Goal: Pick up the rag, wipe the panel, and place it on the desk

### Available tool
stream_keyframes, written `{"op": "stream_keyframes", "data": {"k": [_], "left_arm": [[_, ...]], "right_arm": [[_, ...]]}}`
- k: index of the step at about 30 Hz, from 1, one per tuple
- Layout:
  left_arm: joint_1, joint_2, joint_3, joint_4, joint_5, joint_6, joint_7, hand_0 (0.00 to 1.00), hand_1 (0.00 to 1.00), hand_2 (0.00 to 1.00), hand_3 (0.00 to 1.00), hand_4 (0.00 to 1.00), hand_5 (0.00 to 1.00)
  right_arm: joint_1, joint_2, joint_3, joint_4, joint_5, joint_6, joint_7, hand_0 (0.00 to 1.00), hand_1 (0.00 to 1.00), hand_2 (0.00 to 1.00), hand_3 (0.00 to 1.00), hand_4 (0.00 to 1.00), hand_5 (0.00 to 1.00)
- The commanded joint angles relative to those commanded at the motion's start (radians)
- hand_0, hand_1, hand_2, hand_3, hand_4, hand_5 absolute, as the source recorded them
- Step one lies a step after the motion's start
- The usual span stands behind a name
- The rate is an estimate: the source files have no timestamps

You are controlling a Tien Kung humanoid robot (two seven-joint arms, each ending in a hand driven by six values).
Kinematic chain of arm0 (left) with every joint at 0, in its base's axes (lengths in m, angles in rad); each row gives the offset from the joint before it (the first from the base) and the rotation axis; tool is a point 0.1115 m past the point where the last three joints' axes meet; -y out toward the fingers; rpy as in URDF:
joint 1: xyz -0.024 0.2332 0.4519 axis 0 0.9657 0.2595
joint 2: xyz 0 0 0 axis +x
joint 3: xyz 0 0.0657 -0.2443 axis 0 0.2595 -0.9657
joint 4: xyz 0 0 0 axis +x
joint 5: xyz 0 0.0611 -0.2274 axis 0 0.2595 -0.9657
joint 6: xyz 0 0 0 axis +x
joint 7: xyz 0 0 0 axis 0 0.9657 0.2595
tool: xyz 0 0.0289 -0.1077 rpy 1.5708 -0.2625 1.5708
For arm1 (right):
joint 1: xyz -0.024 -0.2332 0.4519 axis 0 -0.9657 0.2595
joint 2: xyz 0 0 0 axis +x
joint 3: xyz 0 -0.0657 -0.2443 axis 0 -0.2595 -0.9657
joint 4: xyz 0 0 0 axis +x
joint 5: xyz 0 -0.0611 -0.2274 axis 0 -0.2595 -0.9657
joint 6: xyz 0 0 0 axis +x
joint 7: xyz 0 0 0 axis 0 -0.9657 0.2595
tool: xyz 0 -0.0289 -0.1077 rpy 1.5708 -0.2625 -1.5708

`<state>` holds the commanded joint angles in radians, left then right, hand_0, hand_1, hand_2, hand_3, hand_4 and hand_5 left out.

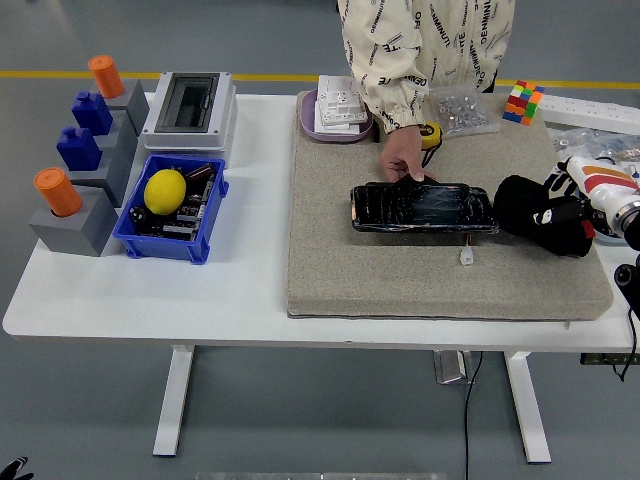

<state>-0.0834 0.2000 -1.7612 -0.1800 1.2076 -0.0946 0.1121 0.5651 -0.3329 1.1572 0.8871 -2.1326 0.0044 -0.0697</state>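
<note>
A glossy black panel (pixel 423 208) lies flat on the grey mat (pixel 400 275). A person's hand (pixel 402 160) presses on the panel's far edge, left of centre. A crumpled black rag (pixel 532 214) sits just off the panel's right end, low over the mat and close to touching the panel. My right hand (pixel 572 202) comes in from the right edge and is shut on the rag. Only a black tip of my left hand (pixel 12 467) shows at the bottom left corner, below the table.
A small white connector (pixel 467 257) lies on the mat in front of the panel. At the back of the mat are a tray of white switches (pixel 338 108), a yellow tape measure (pixel 430 133), a bag of screws (pixel 462 110) and a colour cube (pixel 524 102). At left stand a blue bin (pixel 160 245) holding a lemon (pixel 165 190), grey blocks and an electrical box (pixel 190 105).
</note>
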Motion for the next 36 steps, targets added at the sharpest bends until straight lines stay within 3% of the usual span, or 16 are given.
{"op": "stream_keyframes", "data": {"k": [11,36], "left_arm": [[0.006,0.002,0.002,0.0,0.001,0.001,0.001,0.724,0.716,0.767,0.628,0.695,0.583],[0.001,0.001,-0.001,0.0,0.005,0.0,0.001,0.726,0.717,0.767,0.628,0.695,0.585]], "right_arm": [[-0.006,-0.004,0.008,0.009,-0.005,0.016,0.002,0.664,0.626,0.72,0.712,0.998,0.438],[-0.002,0.0,0.026,0.009,-0.014,0.027,0.002,0.674,0.635,0.723,0.716,0.998,0.46]]}}
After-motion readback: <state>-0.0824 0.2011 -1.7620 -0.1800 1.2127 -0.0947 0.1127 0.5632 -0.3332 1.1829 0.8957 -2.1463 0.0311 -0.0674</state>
